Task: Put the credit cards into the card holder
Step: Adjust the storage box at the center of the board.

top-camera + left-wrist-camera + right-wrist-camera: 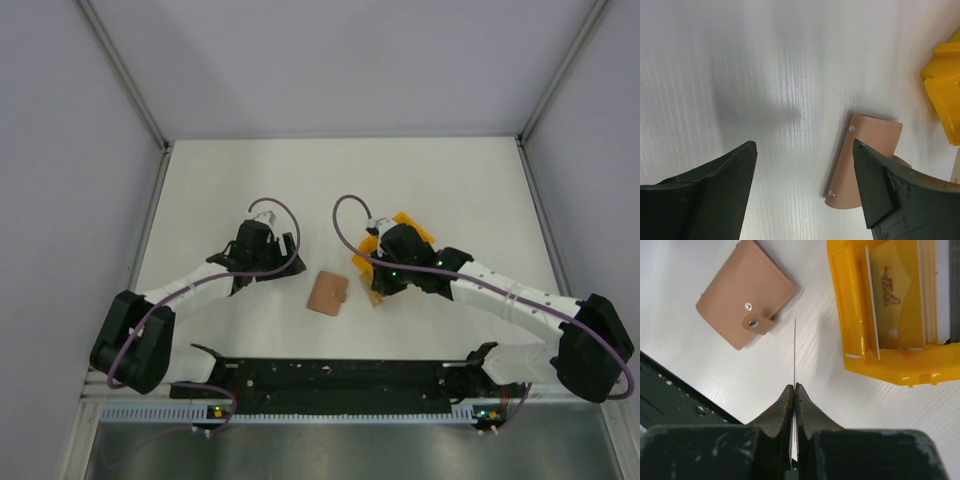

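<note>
right gripper (795,390) pinches a thin credit card (794,347) by its edge, looks stiff and slippery; soft-looking card holder (745,292) ahead-left is unsnapped; left gripper (804,145) wide, empty

Yellow plastic tray (410,224) is sitting right of centre on the white table (300,180), its raised walls standing upright. Pale grey enclosure walls (350,60) are bounding the table's far, left and right sides.
</note>
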Robot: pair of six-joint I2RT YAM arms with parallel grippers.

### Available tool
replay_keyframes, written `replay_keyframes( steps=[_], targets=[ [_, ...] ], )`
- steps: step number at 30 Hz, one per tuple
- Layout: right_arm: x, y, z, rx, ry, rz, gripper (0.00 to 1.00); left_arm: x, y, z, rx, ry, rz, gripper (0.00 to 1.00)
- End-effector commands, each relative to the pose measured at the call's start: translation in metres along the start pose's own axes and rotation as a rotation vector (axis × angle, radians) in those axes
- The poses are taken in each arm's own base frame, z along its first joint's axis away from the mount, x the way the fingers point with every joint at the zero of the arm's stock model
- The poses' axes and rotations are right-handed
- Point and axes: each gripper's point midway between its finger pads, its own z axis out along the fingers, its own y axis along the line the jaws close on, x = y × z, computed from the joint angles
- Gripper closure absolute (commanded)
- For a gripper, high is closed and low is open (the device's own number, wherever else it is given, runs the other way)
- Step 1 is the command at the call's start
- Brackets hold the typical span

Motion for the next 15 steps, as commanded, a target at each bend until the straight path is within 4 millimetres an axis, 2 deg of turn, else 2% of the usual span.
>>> replay_keyframes(
  steps=[1, 6, 15],
  targets=[
    [0.026, 0.010, -0.002, 0.010, 0.106, -0.087, 1.00, -0.016, -0.004, -0.005, 0.006, -0.063, 0.043, 0.19],
    [0.040, -0.001, 0.008, 0.150, 0.182, -0.140, 1.00, -0.018, 0.001, -0.007, -0.025, -0.083, 0.040, 0.19],
    [0.052, 0.008, 0.026, 0.146, 0.200, -0.119, 1.00, -0.021, 0.013, -0.009, -0.075, -0.121, 0.015, 0.18]
  ],
)
